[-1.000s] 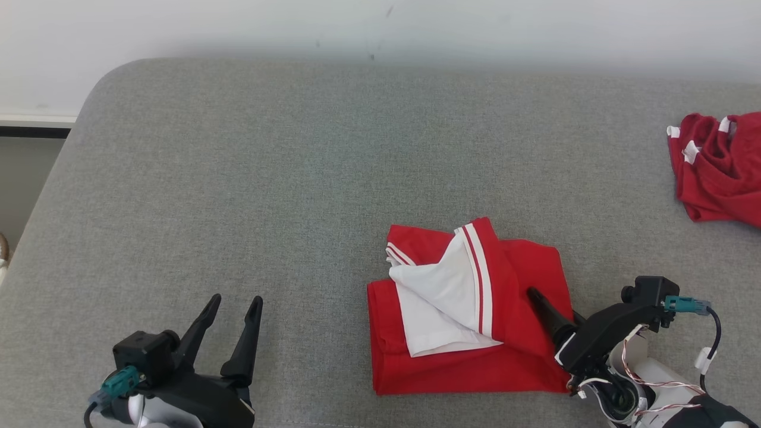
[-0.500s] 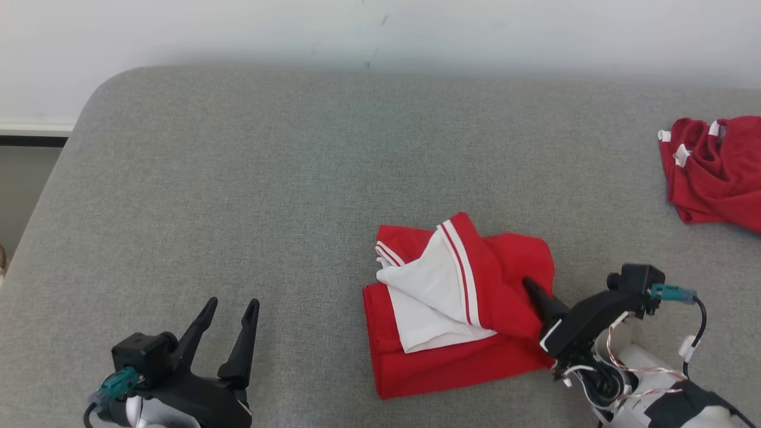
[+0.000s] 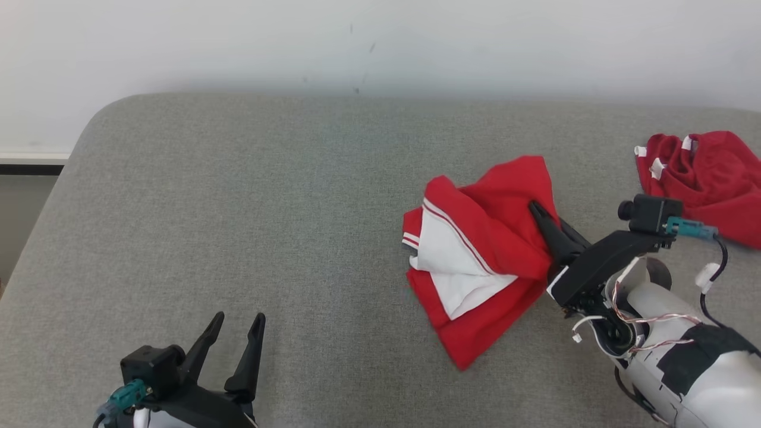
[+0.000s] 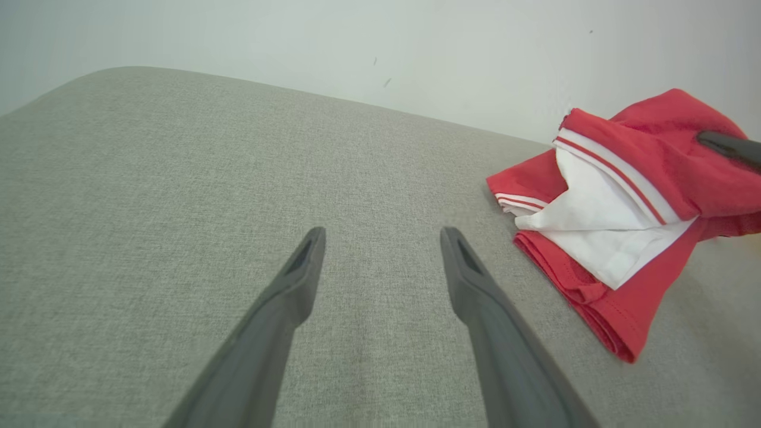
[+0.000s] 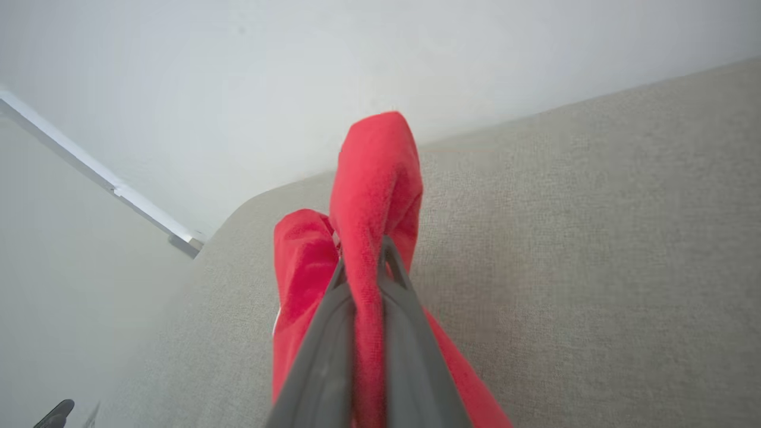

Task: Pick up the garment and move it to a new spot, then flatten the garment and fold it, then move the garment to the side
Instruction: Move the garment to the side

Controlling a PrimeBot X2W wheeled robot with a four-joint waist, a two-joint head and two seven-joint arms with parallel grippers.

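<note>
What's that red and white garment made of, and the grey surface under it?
Red and white garment: seemingly a soft, matte knit, maybe jersey; it drapes and creases limply where pinched. Grey surface: woven upholstery fabric, by its fine heathered, matte weave.

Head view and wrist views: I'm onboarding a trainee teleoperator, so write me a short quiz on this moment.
1. Multiple choice: the right gripper is A) open in the air, B) shut on the red and white garment, C) open on the floor.
2. True or false: the left gripper holds cloth.
3. Fill in: the crumpled red garment lies to the robot's ____ of the gripped one.
Key: 1 B. 2 False; it is open over the bare gray cushion. 3 right.
</note>
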